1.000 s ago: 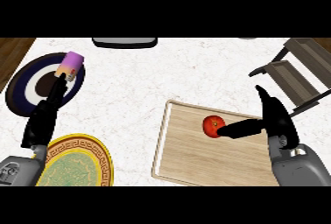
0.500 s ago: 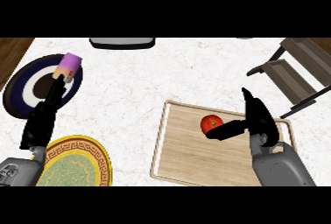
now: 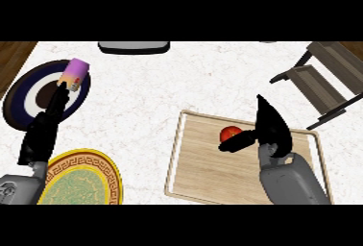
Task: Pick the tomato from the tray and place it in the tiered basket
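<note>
A: Where does the tomato point(image 3: 230, 132) lie?

B: On the wooden tray point(image 3: 205, 178), in its upper middle part, resting on the tray's surface. The tray sits on the white marbled table point(image 3: 177, 81), right of centre.

A: And the right robot hand point(image 3: 268, 129)?

B: It stands over the tray just right of the tomato. Its fingers point up the view and are straight; its thumb reaches left, passing just below the tomato and seeming to touch it. The hand is spread, not closed round the fruit.

A: The left robot hand point(image 3: 44, 132)?

B: It shows at the left side of the view, over the edge of a dark round plate point(image 3: 21, 96) with a pale ring. Its fingers are extended up the view, holding nothing. A small pink and purple cup point(image 3: 75, 72) stands at that plate's upper right part, just past the fingertips.

A: What else is present?

B: A yellow patterned plate point(image 3: 81, 180) at the lower left, below the left forearm; the tiered basket point(image 3: 322, 81), a dark-framed rack, at the upper right, well apart from the tomato; and a grey object point(image 3: 133, 46) at the top edge, which cannot be identified.
</note>
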`<action>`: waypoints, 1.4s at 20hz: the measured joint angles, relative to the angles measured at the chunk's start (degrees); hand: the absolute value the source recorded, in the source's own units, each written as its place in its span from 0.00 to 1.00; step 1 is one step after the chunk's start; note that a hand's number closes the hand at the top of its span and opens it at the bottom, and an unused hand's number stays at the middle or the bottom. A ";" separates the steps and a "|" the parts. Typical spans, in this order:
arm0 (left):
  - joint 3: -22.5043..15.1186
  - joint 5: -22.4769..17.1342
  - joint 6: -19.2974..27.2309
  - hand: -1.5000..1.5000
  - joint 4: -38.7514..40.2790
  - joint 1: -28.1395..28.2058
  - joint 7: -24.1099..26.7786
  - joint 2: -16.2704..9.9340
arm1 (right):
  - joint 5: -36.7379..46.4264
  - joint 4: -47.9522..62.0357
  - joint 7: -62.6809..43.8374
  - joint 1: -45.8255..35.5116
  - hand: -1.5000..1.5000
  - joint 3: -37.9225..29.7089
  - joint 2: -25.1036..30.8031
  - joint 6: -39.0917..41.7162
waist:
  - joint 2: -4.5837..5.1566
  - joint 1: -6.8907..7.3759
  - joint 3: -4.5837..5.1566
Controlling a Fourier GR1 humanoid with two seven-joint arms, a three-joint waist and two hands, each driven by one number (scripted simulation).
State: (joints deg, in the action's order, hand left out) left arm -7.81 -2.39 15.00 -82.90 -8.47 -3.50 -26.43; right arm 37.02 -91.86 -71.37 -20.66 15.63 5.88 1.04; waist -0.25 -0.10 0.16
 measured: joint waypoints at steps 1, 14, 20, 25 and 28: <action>0.06 0.00 -0.10 0.50 -0.28 0.16 -0.04 0.02 | 0.71 0.49 0.01 -0.04 0.00 -0.20 -0.70 0.42 | 0.00 0.05 -0.01; 0.34 1.28 -0.77 0.50 -0.12 -0.45 -0.68 1.58 | 4.06 2.54 -0.17 1.62 0.00 -2.75 -5.11 2.68 | 0.12 0.07 -0.09; 1.20 1.74 -1.46 0.50 1.15 -0.71 0.77 2.22 | 2.91 4.99 0.21 0.67 0.00 -3.71 -5.36 2.62 | 0.21 0.24 -0.11; 2.09 1.93 -2.17 0.50 0.24 -0.24 0.40 2.23 | 1.90 8.75 1.77 1.10 0.00 -2.87 -5.43 1.08 | 0.24 0.46 -0.14; 2.47 2.28 -2.35 0.50 0.46 -0.47 0.18 2.73 | 0.74 11.21 2.94 0.59 0.00 -3.16 -5.44 0.30 | 0.27 0.45 -0.15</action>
State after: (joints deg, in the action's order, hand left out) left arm -5.34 -0.11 12.65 -82.44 -8.95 -3.32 -23.70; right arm 37.75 -80.65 -68.42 -20.07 12.47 0.44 1.34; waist 0.01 0.35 0.01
